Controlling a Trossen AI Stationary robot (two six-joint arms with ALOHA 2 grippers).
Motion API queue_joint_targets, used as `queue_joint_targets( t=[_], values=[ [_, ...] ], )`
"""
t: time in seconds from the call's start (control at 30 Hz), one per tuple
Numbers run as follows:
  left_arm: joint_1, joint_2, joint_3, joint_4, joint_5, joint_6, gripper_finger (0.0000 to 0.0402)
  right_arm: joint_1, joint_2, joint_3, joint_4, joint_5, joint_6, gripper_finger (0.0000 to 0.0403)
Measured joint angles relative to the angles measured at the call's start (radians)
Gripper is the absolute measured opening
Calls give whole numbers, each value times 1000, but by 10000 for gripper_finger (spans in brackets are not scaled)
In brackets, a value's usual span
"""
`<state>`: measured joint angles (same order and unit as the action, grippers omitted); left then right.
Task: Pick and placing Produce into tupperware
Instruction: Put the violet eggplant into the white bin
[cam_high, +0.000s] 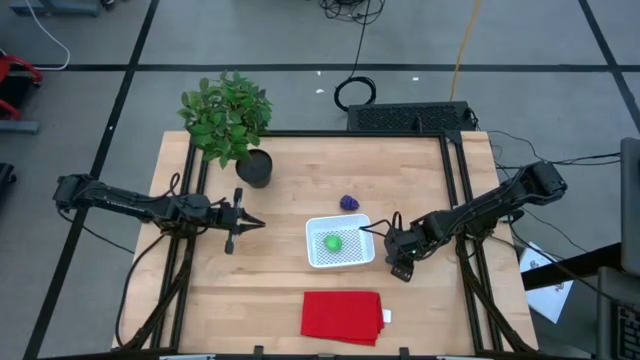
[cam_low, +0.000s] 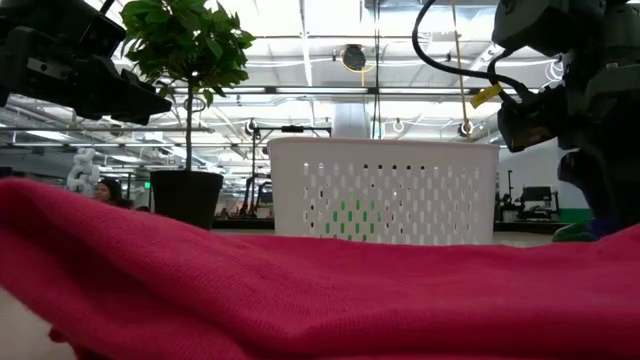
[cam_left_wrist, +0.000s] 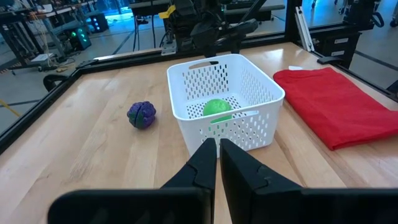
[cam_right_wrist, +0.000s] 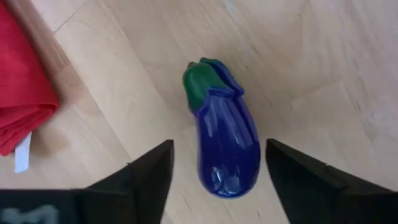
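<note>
The white perforated tupperware (cam_high: 340, 243) stands at the table's middle with the round green produce (cam_high: 332, 242) inside it, also shown in the left wrist view (cam_left_wrist: 217, 107). The rounded purple produce (cam_high: 349, 203) lies on the table just beyond the container's far side. The dark purple eggplant (cam_right_wrist: 225, 140) lies flat on the wood right of the container. My right gripper (cam_right_wrist: 219, 149) points down over it, open, one finger on each side with a gap to both. My left gripper (cam_left_wrist: 217, 152) hovers left of the container, shut.
A folded red cloth (cam_high: 342, 315) lies near the table's near edge, in front of the container. A potted plant (cam_high: 228, 120) stands at the far left corner. Bare wood lies between my left gripper and the container.
</note>
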<state>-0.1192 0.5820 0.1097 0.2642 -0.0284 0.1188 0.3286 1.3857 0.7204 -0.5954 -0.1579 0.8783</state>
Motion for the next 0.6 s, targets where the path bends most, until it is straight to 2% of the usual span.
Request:
queue_joint_targets(
  t=[0.23, 0.6],
  values=[
    [0, 0, 0, 0, 0, 0, 26, 0, 0, 0, 0, 4, -2, 303],
    [0, 0, 0, 1, 0, 0, 26, 1, 18, 0, -18, 55, -27, 311]
  ],
)
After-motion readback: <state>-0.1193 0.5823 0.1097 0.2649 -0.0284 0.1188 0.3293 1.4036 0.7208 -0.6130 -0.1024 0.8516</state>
